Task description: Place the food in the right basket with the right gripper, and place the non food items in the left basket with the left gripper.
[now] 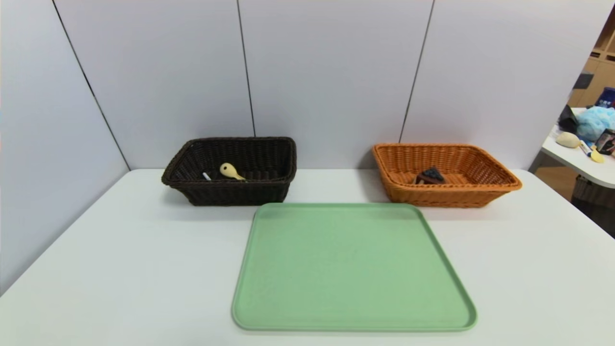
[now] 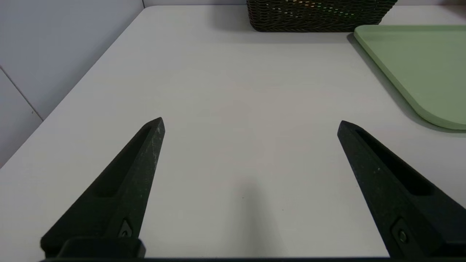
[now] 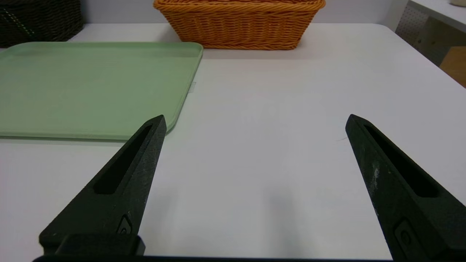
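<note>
Inside dark basket [image 1: 235,194], spatula [image 1: 230,170], pen [image 1: 206,176], cake [image 1: 430,176] in orange basket [image 1: 447,197]

A: Left basket [image 1: 235,193]?
B: Near-black weave, rectangular, upright, on the table.
A: Inside?
B: White pen [image 1: 206,176], partly hidden by the front wall. Spatula [image 1: 229,170], pale yellow head with dark hole, leaning up, handle mostly hidden. Spatula right of pen, apart.
A: Right basket [image 1: 447,195]?
B: Orange-tan wicker, flared rim, upright, on the table.
A: Food?
B: Cake slice [image 1: 431,176], dark top, inside near the front wall, lower part hidden.
</note>
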You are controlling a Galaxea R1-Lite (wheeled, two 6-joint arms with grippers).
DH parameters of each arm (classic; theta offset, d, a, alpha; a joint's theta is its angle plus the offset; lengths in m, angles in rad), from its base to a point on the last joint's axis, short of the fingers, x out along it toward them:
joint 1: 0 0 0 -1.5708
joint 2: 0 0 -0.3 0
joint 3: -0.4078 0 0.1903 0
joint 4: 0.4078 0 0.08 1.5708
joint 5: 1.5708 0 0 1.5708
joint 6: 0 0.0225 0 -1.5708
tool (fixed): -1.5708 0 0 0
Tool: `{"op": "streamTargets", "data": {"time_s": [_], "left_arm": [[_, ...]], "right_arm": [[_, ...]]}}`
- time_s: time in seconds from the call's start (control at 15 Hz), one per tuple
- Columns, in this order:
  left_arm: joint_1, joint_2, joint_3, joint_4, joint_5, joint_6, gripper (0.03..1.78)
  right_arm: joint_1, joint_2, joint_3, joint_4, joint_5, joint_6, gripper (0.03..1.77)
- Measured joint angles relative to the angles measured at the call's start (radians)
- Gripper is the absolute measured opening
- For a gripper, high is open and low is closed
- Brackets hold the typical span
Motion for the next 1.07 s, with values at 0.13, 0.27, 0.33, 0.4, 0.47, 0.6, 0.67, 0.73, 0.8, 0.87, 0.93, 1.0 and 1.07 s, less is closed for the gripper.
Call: {"op": "streamTargets", "data": {"time_s": [0.13,0.27,0.33,0.4,0.47,0.6,0.67,0.73,0.8,0.87,0.93,1.0,1.07], "left_arm": [[0.000,0.000,0.000,0.000,0.000,-0.007,1.69],[0.000,0.000,0.000,0.000,0.001,-0.016,1.69],[0.000,0.000,0.000,0.000,0.001,-0.019,1.69],[0.000,0.000,0.000,0.000,0.002,-0.020,1.69],[0.000,0.000,0.000,0.000,0.004,-0.021,1.69],[0.000,0.000,0.000,0.000,0.005,-0.022,1.69],[0.000,0.000,0.000,0.000,0.005,-0.022,1.69],[0.000,0.000,0.000,0.000,0.005,-0.022,1.69],[0.000,0.000,0.000,0.000,0.005,-0.022,1.69],[0.000,0.000,0.000,0.000,0.005,-0.022,1.69],[0.000,0.000,0.000,0.000,0.005,-0.022,1.69],[0.000,0.000,0.000,0.000,0.005,-0.022,1.69],[0.000,0.000,0.000,0.000,0.005,-0.021,1.69]], "right_arm": [[0.000,0.000,0.000,0.000,-0.001,0.004,1.70],[0.000,0.000,0.000,0.000,-0.001,0.004,1.70],[0.000,0.000,0.000,0.000,-0.001,0.005,1.70],[0.000,0.000,0.000,0.000,-0.001,0.004,1.70],[0.000,0.000,0.000,0.000,-0.001,0.004,1.70],[0.000,0.000,0.000,0.000,-0.001,0.004,1.70],[0.000,0.000,0.000,0.000,-0.001,0.003,1.70],[0.000,0.000,0.000,0.000,-0.001,0.000,1.70],[0.000,0.000,0.000,0.000,-0.001,0.001,1.70],[0.000,0.000,0.000,0.000,-0.003,0.004,1.70],[0.000,0.000,0.000,0.000,-0.014,0.008,1.70],[0.000,0.000,0.000,0.000,-0.020,0.007,1.70],[0.000,0.000,0.000,0.001,-0.020,0.004,1.70]]}}
